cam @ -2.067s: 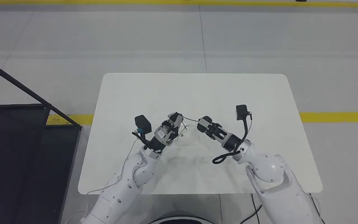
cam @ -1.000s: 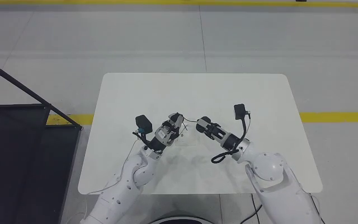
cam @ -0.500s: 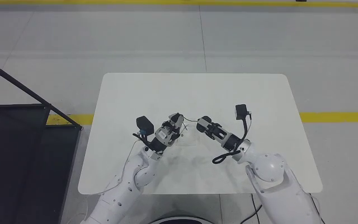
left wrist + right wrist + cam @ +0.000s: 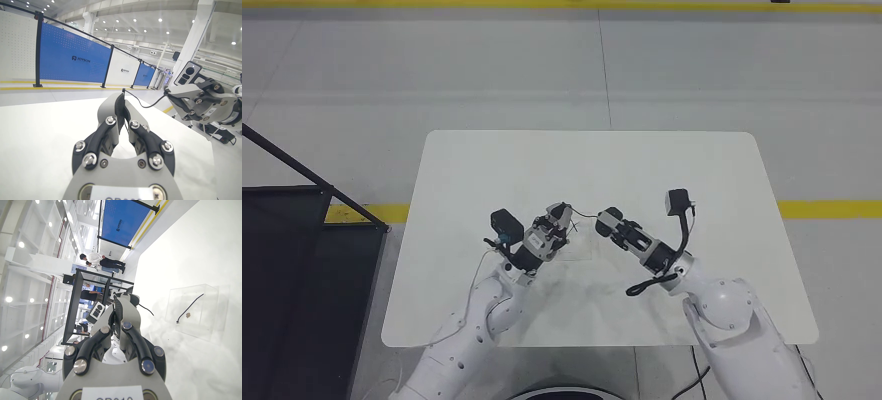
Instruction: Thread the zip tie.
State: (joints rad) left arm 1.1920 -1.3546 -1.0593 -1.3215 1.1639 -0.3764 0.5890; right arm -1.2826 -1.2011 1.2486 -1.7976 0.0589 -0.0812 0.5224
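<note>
Presently: thin black plastic zip tie (image 4: 145, 107) held raised above centre of white table (image 4: 47, 123) | left hand (image 4: 122, 102) clamped on its head end | right hand (image 4: 121, 300) clamped on its tail end | strap sags between both hands.

Setting: large industrial hall, fitted out as a robot test floor. Reference point: white table (image 4: 492, 170).
- Around the table: smooth grey floor (image 4: 542, 70), with a yellow lane line (image 4: 832, 208) showing on either side of it.
- Beyond the table's far edge: a row of blue and white perforated partition panels (image 4: 71, 60) on black posts (image 4: 38, 55).
- Above the table: high white ceiling with round lamps (image 4: 160, 19) and a square white pillar (image 4: 191, 41).
- Past one table corner: a black-framed workstation (image 4: 75, 306) with a screen.
</note>
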